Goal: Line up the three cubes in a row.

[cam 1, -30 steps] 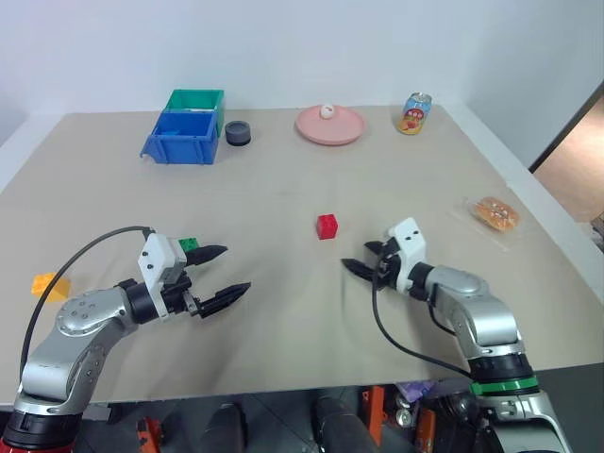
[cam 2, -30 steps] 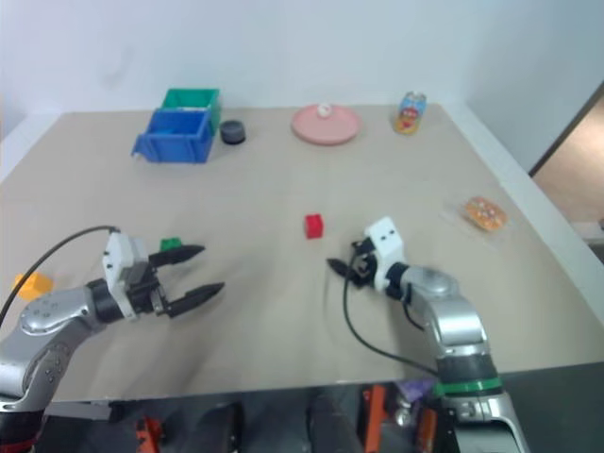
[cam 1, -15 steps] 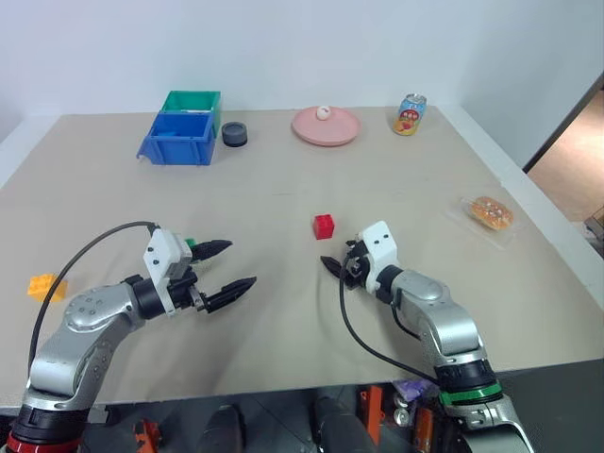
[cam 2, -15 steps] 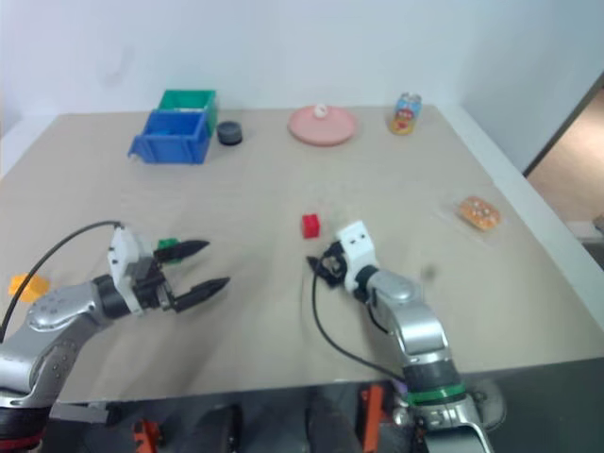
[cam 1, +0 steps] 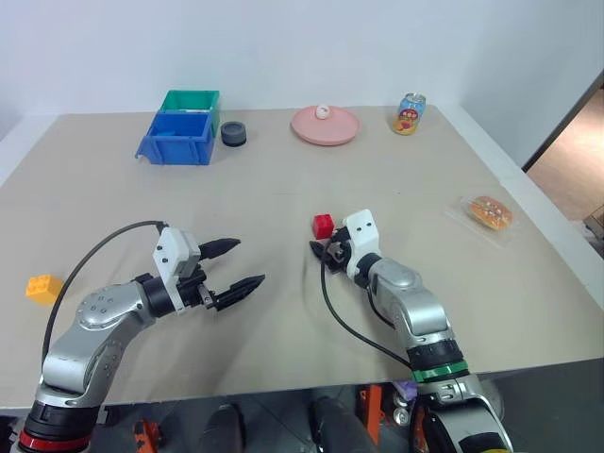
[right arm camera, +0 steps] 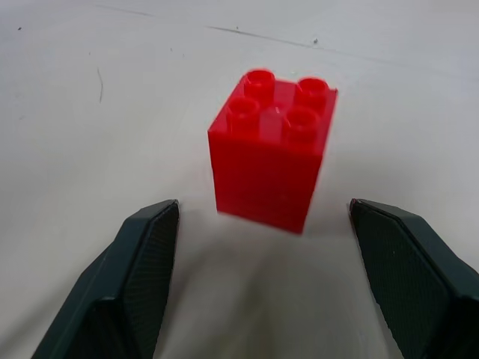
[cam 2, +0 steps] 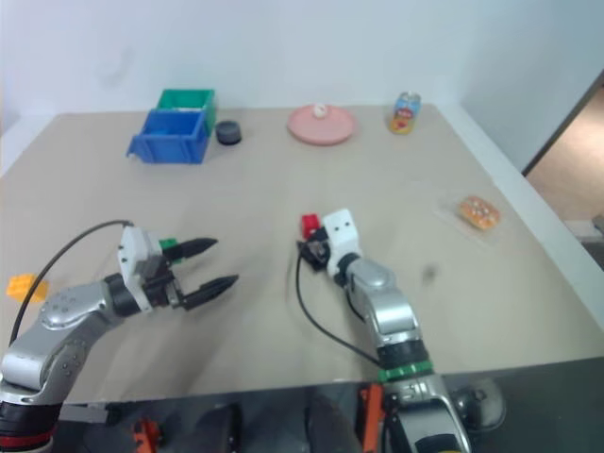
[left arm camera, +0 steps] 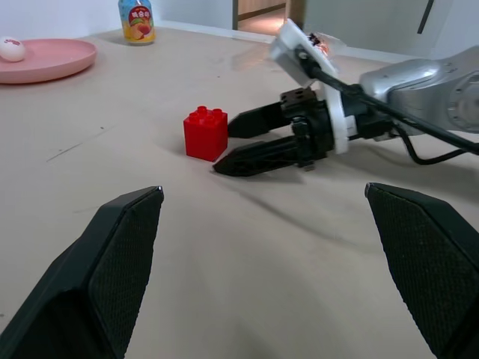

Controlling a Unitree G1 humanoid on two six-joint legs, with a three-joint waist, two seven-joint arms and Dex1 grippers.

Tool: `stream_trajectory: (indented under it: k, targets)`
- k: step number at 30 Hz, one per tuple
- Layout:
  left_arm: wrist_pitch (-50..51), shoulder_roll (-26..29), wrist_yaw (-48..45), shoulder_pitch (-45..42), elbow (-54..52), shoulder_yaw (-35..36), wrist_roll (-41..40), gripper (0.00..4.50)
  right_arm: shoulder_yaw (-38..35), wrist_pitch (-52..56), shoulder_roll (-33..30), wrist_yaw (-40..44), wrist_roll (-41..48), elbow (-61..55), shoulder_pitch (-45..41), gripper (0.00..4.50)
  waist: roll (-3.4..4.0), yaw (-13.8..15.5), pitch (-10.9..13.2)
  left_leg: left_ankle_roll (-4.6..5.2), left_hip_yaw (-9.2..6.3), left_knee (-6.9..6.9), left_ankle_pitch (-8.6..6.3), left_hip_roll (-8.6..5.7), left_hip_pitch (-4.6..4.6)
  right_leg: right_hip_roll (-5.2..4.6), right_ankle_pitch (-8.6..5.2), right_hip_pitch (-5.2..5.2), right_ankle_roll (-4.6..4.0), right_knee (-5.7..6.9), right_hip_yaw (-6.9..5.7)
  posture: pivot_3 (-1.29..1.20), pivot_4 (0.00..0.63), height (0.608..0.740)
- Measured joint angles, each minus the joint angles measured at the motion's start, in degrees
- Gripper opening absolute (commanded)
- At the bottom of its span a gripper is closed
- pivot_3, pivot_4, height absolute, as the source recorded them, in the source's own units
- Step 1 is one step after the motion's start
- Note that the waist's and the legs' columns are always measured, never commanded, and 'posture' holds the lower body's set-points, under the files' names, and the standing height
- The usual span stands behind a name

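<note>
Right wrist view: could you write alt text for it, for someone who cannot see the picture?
A red cube with four studs on top stands upright on a beige table, just beyond two open black fingers that reach toward it without touching it. The cube sits in line with the gap between them.

I've swung the right gripper [cam 1: 322,251] in from right of centre; its open fingers now sit just short of the red cube [cam 1: 324,226].

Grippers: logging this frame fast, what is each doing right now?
Left gripper: open, holding nothing.
Right gripper: open, empty, jaws just short of the red cube.
</note>
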Motion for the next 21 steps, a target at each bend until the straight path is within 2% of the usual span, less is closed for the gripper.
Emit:
stream_trajectory:
  k: [2,3,6,10,16,21]
  targets:
    - [0.01,-0.02,0.09,-0.02,0.00,0.00,0.00,4.50,-0.04,-1.25,0.14,0.00,-0.11,1.85,-0.96,3.77,0.00,0.00,0.00,0.00,0.00,-0.02,0.00,0.00,-0.02,0.00,-0.03,-0.01,0.01,-0.01,0.00,0.00,0.150,0.740]
    - [0.01,-0.04,0.19,-0.02,0.00,0.01,0.00,4.50,-0.06,-1.97,0.24,0.01,-0.13,2.97,-1.53,3.53,0.00,-0.01,0.00,0.00,0.00,-0.03,0.00,0.00,-0.02,0.00,-0.03,-0.01,0.01,-0.01,0.00,0.00,0.150,0.740]
    - [0.01,-0.12,0.42,0.16,-0.06,0.01,-0.01,4.50,-0.07,-3.32,0.56,0.11,-0.15,5.48,-3.00,2.68,0.00,-0.01,0.00,0.00,-0.02,-0.03,0.00,0.00,-0.02,0.01,-0.03,-0.01,0.01,-0.01,0.00,0.00,0.150,0.740]
    - [0.01,-0.10,1.08,1.02,-0.28,0.05,-0.01,4.50,-0.06,-5.20,0.33,0.71,-0.18,6.89,-3.28,1.31,0.00,0.00,0.00,0.00,-0.02,-0.03,0.00,-0.01,-0.05,0.00,-0.05,-0.01,0.02,-0.03,0.00,0.00,0.150,0.740]
    - [0.00,0.45,1.03,3.04,-1.56,1.31,-0.54,4.50,0.09,-6.03,-1.82,3.52,-0.14,7.59,-3.64,1.21,0.01,0.03,0.00,0.00,-0.02,-0.05,0.00,-0.01,-0.06,-0.01,-0.06,-0.01,0.01,-0.06,0.00,0.00,0.150,0.740]
    - [0.34,3.12,-1.93,7.11,-2.30,4.93,-3.65,4.50,0.13,-7.94,-7.06,14.36,2.57,6.12,-2.80,1.21,0.04,0.12,0.04,-0.01,-0.02,-0.15,-0.01,-0.01,-0.10,-0.02,-0.13,-0.07,-0.01,-0.10,0.00,0.00,0.150,0.740]
